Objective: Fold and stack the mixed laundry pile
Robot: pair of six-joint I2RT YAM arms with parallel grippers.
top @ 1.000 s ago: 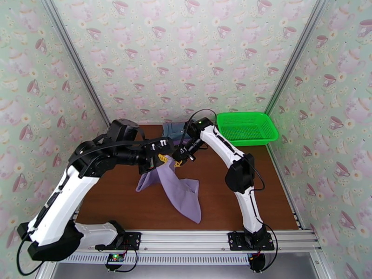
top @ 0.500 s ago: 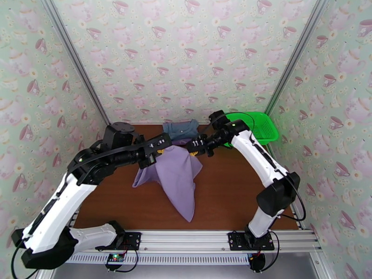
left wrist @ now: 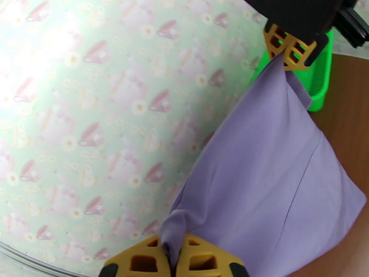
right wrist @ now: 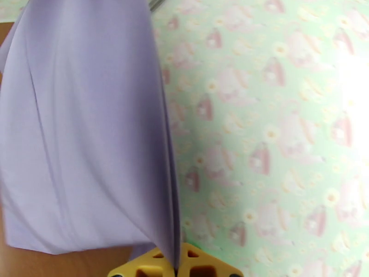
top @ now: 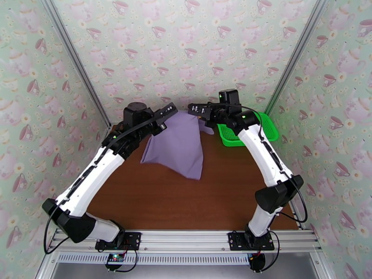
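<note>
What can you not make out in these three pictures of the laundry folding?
Top view: the table behind the held-up lavender garment, hidden by the cloth.
Top view: the green basket, left part behind the right arm.
Wrist views: left gripper and right gripper, cut by the bottom edge.

The right tool (right wrist: pixel 176 266) sits at the bottom edge, its two yellow fingertips (right wrist: pixel 205 267) pressed together on a fold of the pale lavender garment (right wrist: pixel 83 125). From that pinch the cloth rises and fans out to the left, with soft creases and a dark shaded edge down its right side. Right of the cloth is teacup-patterned wallpaper (right wrist: pixel 276 135), washed out by glare at the far right. A strip of brown tabletop (right wrist: pixel 69 263) shows beneath the cloth's lower hem
</note>
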